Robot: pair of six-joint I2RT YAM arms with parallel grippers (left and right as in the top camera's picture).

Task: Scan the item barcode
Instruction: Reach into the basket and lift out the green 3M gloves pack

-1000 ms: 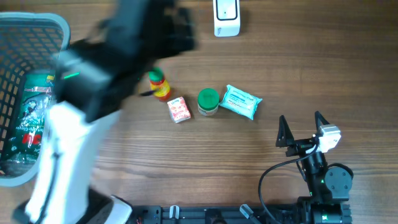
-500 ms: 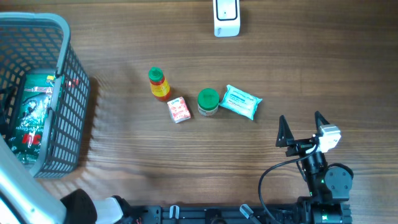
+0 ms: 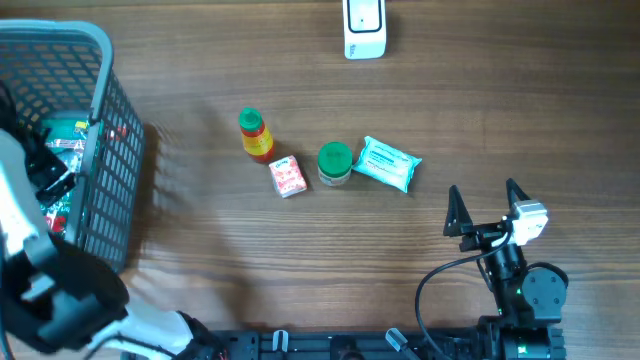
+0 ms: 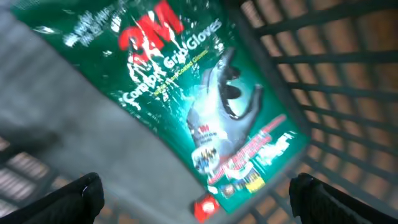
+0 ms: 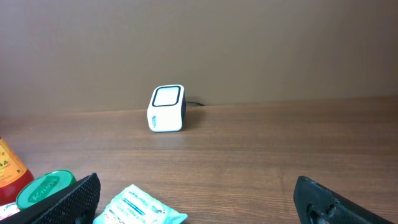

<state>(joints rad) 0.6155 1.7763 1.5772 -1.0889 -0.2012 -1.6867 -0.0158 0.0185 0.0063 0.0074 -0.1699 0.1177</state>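
Left pincer (image 4: pixel 196 198) is spread wide above the glove packet (image 4: pixel 186 99), which is laid flat in the basket (image 3: pixel 118 150) at the table's left edge; nothing is gripped, and whether the packet is touched cannot be told. Right pincer (image 3: pixel 484 200) is likewise held wide and empty at the front right, well apart from the goods. The table (image 3: pixel 500 100) is of brown wood grain, and a plain brown wall (image 5: pixel 249 50) is seen behind it. Counted: one scanner (image 3: pixel 363 28) at the far edge, and mid-table in a row one bottle (image 3: pixel 255 135), one carton (image 3: pixel 287 176), one green-lidded jar (image 3: pixel 335 163) and one wipes pack (image 3: pixel 386 163).
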